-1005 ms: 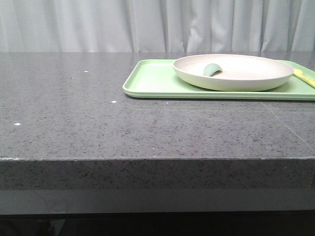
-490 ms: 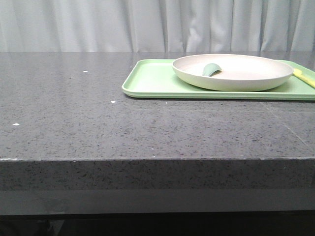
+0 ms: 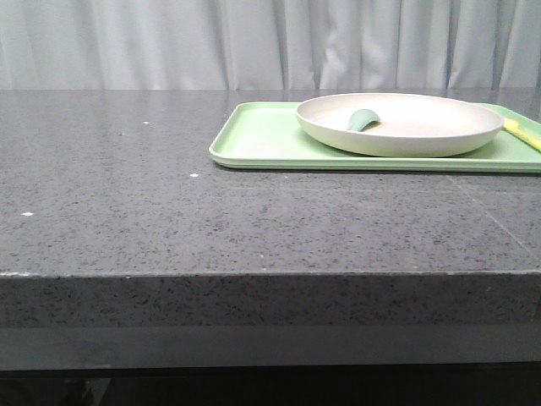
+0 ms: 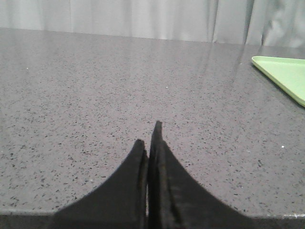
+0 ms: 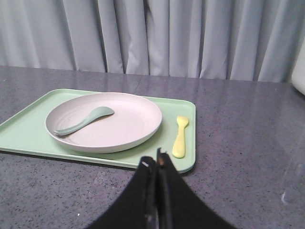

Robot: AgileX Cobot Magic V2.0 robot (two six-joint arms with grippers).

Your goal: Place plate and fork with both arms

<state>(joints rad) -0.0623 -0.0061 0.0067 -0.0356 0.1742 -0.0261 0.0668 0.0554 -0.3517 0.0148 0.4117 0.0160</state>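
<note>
The cream plate (image 3: 400,123) sits on a light-green tray (image 3: 262,139) at the back right of the table; it also shows in the right wrist view (image 5: 109,121). The pale-yellow fork (image 5: 180,135) lies on the tray beside the plate, and only its end shows at the front view's right edge (image 3: 524,133). My right gripper (image 5: 155,163) is shut and empty, just short of the tray's near edge. My left gripper (image 4: 148,136) is shut and empty over bare table, left of the tray. Neither gripper shows in the front view.
A grey-green spoon (image 5: 83,120) lies in the plate. The tray's corner shows in the left wrist view (image 4: 283,76). The dark speckled table (image 3: 169,211) ends in a front edge. A grey curtain hangs behind.
</note>
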